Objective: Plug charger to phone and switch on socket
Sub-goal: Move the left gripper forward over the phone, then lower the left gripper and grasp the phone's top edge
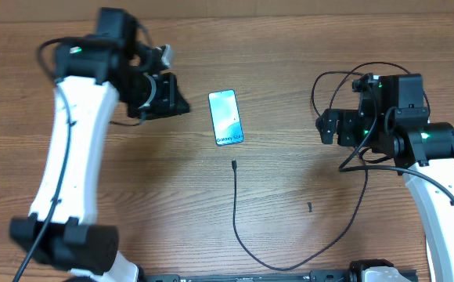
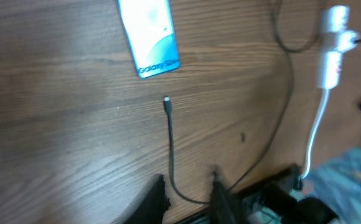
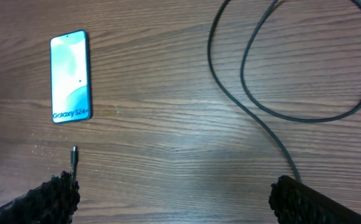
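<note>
The phone [image 1: 225,117] lies flat in the middle of the table with its screen lit, and also shows as the phone [image 2: 150,37] and the phone [image 3: 70,76]. The charger [image 1: 235,204] is a thin black cable; its plug tip [image 1: 233,164] lies just below the phone's lower end, apart from it. The socket [image 2: 333,46], a white strip with a thick white cord [image 2: 314,130], shows at the right of the left wrist view. My left gripper [image 1: 180,102] hovers left of the phone, its fingers [image 2: 159,202] narrowly apart around nothing. My right gripper [image 1: 325,127] stands wide open, empty.
The charger cable [image 2: 171,149] runs toward the table's front edge, then curves right. A dark loop [image 3: 280,74] of the same cable lies on the wood. A small dark speck [image 1: 309,207] sits right of the charger. Blue cloth [image 2: 348,180] lies beyond the table edge.
</note>
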